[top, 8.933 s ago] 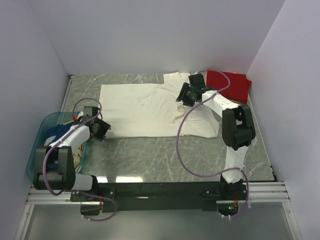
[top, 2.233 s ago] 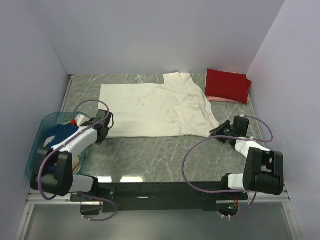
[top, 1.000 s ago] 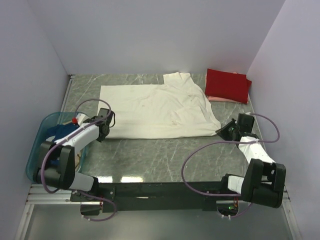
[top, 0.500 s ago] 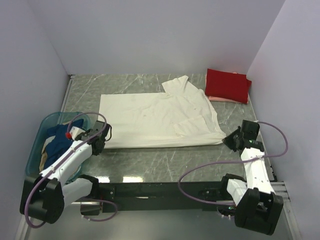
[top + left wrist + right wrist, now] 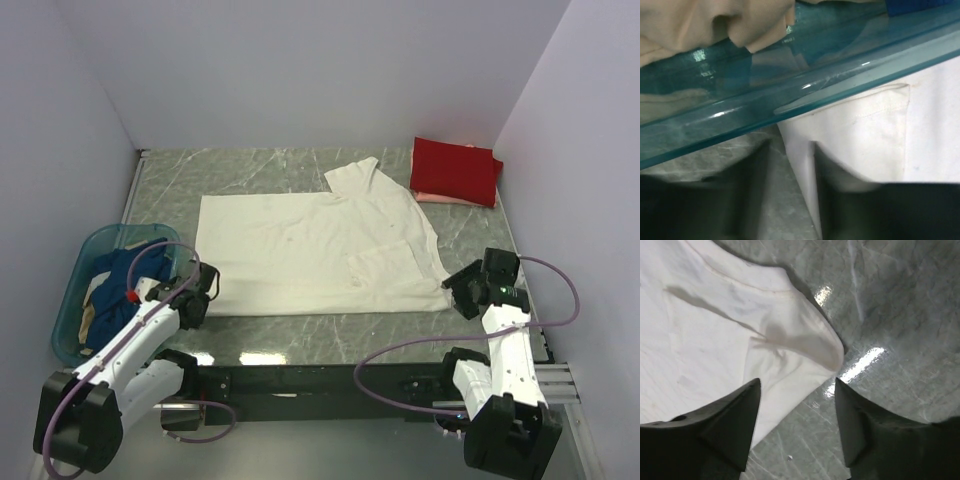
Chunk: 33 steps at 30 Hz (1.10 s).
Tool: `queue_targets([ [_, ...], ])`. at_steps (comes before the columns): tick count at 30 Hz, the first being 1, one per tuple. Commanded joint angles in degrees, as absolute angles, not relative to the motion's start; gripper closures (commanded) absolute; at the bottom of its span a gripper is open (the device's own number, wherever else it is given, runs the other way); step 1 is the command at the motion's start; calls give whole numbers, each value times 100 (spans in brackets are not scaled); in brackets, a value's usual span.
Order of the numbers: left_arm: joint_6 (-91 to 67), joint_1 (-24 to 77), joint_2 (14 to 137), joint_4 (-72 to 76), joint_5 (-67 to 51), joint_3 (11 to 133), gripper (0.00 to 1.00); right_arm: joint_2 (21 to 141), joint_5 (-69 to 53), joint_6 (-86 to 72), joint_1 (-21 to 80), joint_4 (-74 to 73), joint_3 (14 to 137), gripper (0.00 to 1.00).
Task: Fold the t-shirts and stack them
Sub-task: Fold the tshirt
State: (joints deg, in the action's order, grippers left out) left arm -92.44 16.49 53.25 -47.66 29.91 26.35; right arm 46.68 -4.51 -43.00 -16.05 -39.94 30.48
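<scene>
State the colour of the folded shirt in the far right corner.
The shirt is red; the top view shows it best.

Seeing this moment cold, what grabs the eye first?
A cream-white t-shirt lies spread flat across the middle, with the left gripper and right gripper at its near corners, jaws apart. A folded red t-shirt sits on a pale pink one in the far right corner; a teal basket of cloth stands near left.

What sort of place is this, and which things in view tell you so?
Probably a robotics lab cell for laundry folding: plain walls box in a marble-patterned table, two robot arms sit at its near edge, and a cream-white t-shirt lies spread flat.
</scene>
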Motion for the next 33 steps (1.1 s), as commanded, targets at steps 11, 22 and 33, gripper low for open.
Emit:
queue_targets([
  [11, -8071, 1652, 5000, -4527, 3050, 3725, 27, 5352, -1790, -3516, -1600, -2938, 3506, 25],
  [22, -6619, 986, 8083, -3596, 3007, 6658, 26, 8264, -651, -3068, 182, -2556, 7428, 21],
  [33, -5256, 255, 11240, -3550, 2276, 9473, 34, 11871, -712, -2435, 422, -2620, 11029, 34],
])
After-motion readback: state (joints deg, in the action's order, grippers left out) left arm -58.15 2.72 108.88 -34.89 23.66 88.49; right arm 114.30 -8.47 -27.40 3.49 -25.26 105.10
